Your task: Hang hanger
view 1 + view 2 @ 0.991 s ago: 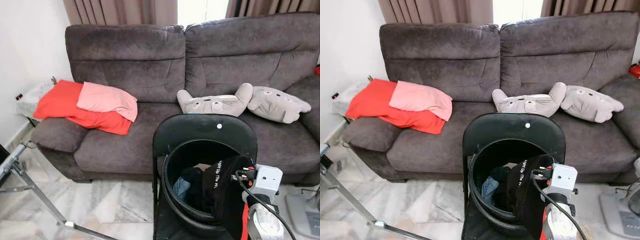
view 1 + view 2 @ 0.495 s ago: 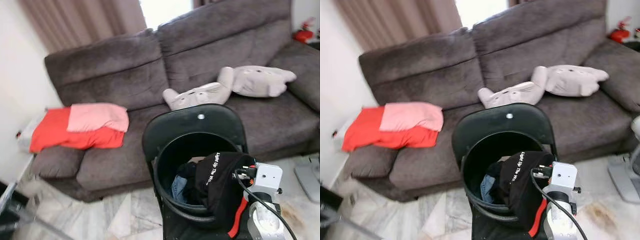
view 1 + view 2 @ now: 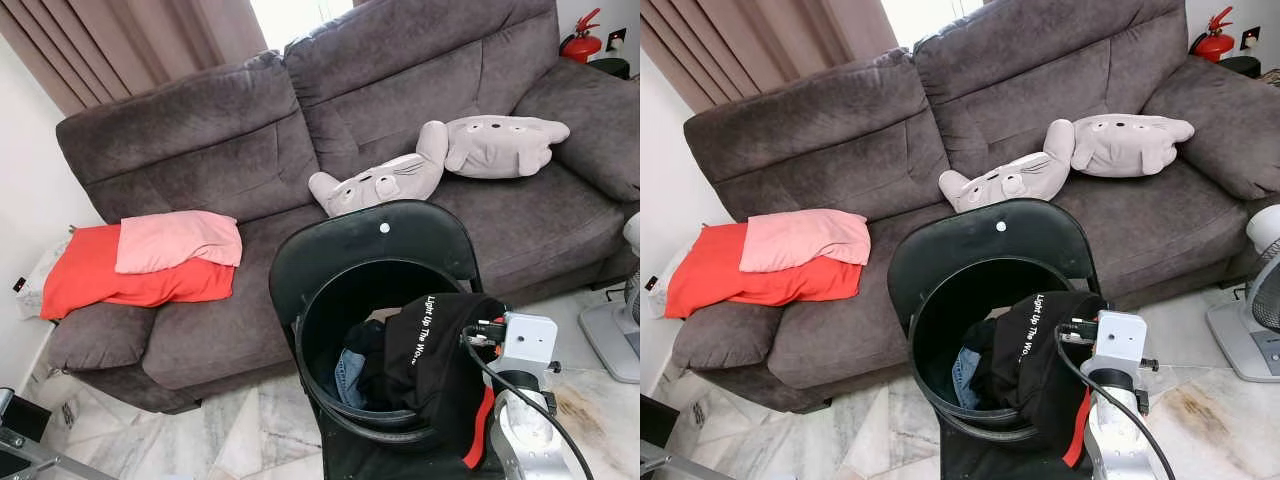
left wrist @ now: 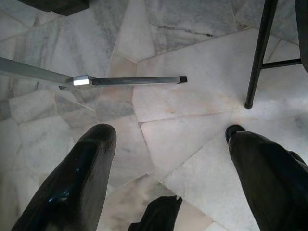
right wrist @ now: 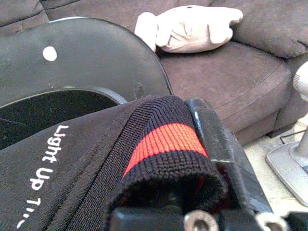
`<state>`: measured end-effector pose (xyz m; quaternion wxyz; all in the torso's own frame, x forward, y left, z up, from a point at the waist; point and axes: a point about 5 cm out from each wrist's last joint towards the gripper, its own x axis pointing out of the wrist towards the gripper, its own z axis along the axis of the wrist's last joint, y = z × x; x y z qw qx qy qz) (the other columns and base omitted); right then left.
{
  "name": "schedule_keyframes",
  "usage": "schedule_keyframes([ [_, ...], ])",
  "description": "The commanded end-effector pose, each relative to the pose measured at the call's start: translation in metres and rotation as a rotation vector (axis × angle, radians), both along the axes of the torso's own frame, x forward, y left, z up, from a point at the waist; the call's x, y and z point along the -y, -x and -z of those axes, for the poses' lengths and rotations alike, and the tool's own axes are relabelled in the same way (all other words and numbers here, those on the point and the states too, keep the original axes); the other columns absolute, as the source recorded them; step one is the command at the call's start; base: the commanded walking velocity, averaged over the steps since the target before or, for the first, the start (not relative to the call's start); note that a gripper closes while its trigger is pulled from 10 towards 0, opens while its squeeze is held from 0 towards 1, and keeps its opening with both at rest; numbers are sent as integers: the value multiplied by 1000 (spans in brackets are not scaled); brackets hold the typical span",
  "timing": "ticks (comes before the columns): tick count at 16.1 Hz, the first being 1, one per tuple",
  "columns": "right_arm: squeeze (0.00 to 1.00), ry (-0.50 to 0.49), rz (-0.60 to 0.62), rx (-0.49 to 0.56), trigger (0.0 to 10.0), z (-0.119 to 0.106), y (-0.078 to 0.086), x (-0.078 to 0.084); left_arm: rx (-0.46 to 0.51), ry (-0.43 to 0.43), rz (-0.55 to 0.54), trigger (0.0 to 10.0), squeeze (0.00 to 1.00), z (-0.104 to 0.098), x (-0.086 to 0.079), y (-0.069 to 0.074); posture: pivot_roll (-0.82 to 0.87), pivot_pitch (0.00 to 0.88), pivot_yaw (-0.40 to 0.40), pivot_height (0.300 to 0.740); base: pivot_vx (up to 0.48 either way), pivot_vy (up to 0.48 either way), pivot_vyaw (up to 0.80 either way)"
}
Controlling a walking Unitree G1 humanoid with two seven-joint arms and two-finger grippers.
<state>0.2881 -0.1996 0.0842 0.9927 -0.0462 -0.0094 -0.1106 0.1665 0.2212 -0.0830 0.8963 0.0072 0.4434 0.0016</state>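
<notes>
A black garment [image 3: 440,355] with white lettering and a red-striped ribbed cuff [image 5: 166,142] drapes over the rim of a black bucket [image 3: 330,300]. The bucket holds more clothes, some of them blue [image 3: 350,372], and stands on a black folding chair [image 3: 380,235]. My right gripper [image 5: 185,161] is shut on the garment's cuff at the bucket's right side; one finger [image 5: 216,139] shows beside the cuff. Low over the marble floor hangs my left gripper [image 4: 168,159], open and holding nothing.
A grey sofa [image 3: 220,150] stands behind the chair, with two grey plush cushions [image 3: 440,165] and red and pink cloths [image 3: 150,255] on it. A fan base [image 3: 615,340] sits at the right. A metal stand leg [image 4: 130,80] and a chair leg [image 4: 260,53] are near the left gripper.
The camera has swung and tilted, so the sofa now sits skewed and the metal stand has slid out at the lower left. The right gripper still holds the black garment at the bucket.
</notes>
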Motion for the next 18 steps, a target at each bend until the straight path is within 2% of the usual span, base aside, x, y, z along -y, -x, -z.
schedule_keyframes([
  [1,0,-7,-29,-33,10000,7,1,-10,-32,-25,-19,10000,0,2,-10,8,-365,61,360,740,0,0,0],
  [5,0,-4,-27,-23,10000,4,1,-9,-33,-25,-16,10000,0,2,-9,9,-334,49,336,740,0,0,0],
  [7,0,-34,-44,-8,10000,1,-1,-15,-13,-34,-41,10000,0,1,-12,8,-197,25,275,740,0,0,0],
  [8,0,-25,-52,-3,10000,-2,-3,-16,-7,-34,-49,10000,0,0,-13,8,-188,21,270,740,0,0,0],
  [10,0,-31,-71,23,10000,-9,-4,-19,1,-38,-66,10000,0,1,-15,10,-108,5,203,740,0,0,0],
  [14,0,-14,-104,48,10000,-13,2,-22,-12,-30,-101,10000,0,4,-16,19,-84,0,159,740,0,0,0],
  [18,0,-23,-118,36,10000,-13,3,-29,-13,-34,-52,10000,0,3,-16,20,-86,0,134,740,0,0,0],
])
